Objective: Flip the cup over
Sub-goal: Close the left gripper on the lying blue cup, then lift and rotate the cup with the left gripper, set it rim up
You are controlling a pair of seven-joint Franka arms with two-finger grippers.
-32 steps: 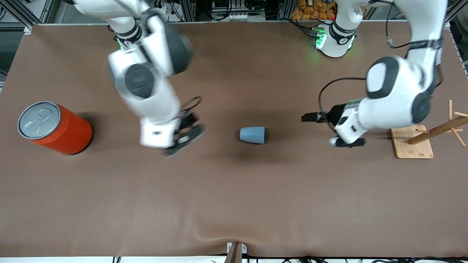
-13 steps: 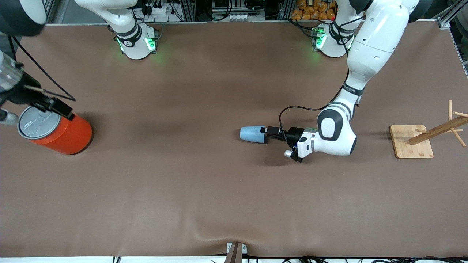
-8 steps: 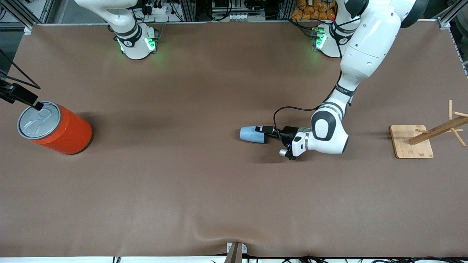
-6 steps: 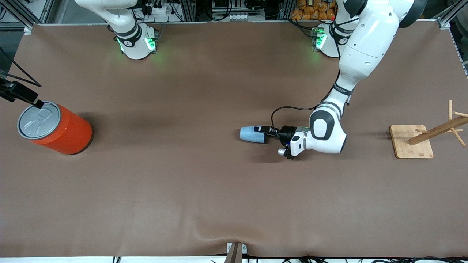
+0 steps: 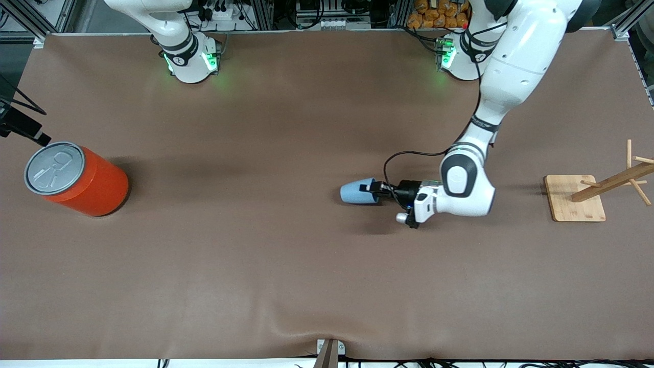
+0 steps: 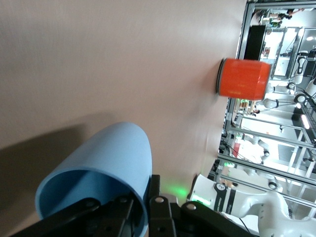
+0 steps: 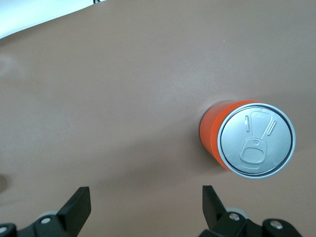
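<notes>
The small light-blue cup lies on its side near the middle of the table, its closed end toward the right arm's end and slightly raised. My left gripper is shut on the cup's rim. In the left wrist view one finger is outside the cup and the other is inside its darker blue mouth. My right gripper is open and empty, up over the table beside the orange can. Only a black part of it shows in the front view.
The large orange can with a grey pull-tab top stands at the right arm's end of the table. A wooden peg rack on a bamboo base stands at the left arm's end.
The left gripper reached the cup's mouth, shut on its rim and drew it slightly toward the left arm's end, tilting it. The right arm pulled away to the orange can.
</notes>
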